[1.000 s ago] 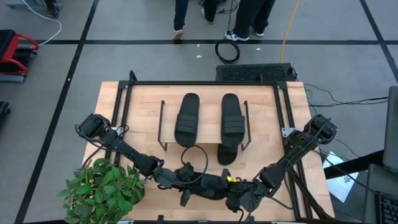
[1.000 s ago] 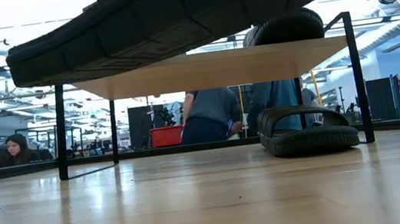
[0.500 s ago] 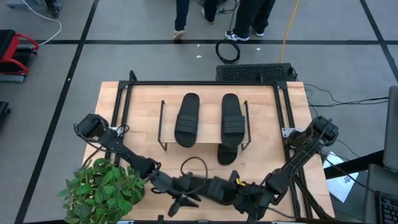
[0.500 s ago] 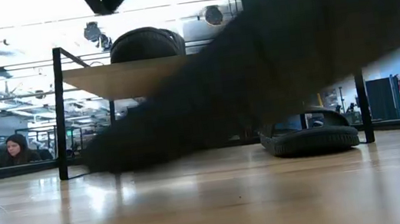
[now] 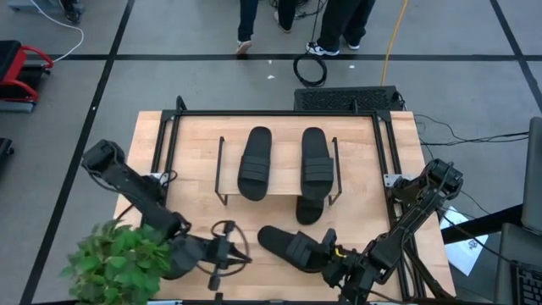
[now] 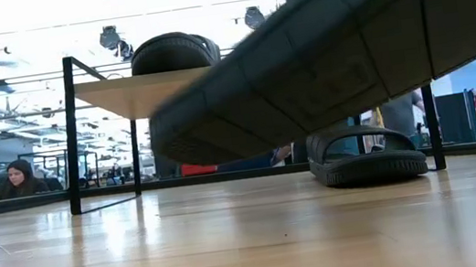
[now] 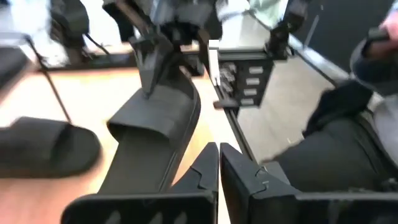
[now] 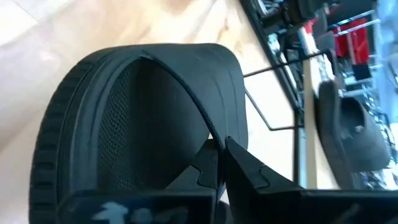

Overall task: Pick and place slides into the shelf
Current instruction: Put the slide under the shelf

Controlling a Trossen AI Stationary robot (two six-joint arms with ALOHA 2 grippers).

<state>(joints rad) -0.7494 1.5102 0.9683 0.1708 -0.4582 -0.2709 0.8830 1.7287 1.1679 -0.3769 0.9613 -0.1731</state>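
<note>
Black on pale wood is how the high view reads: 2 slides lie side by side on the shelf (image 5: 275,196), the left slide (image 5: 254,163) and the right slide (image 5: 314,161); a 3rd slide (image 5: 308,208) pokes out from under the board on the right side; the 4th slide (image 5: 292,248) is at the table's (image 5: 195,144) near edge, with the right gripper (image 5: 327,254) at its strap; the left gripper (image 5: 222,263) hangs apart beside the plant (image 5: 118,258).

Low view: the 4th slide (image 6: 338,56) is off the table, tilted, heel down; the 3rd (image 6: 365,155) rests under the board, the slot beside it looking free.

Left wrist view: that arm's fingers (image 7: 249,177) are together, holding nothing.

Right wrist view: its fingers (image 8: 245,168) are clamped on the strap.

By my judgement, 3 are placed; 1 is left, probably bound for the lower left slot.
</note>
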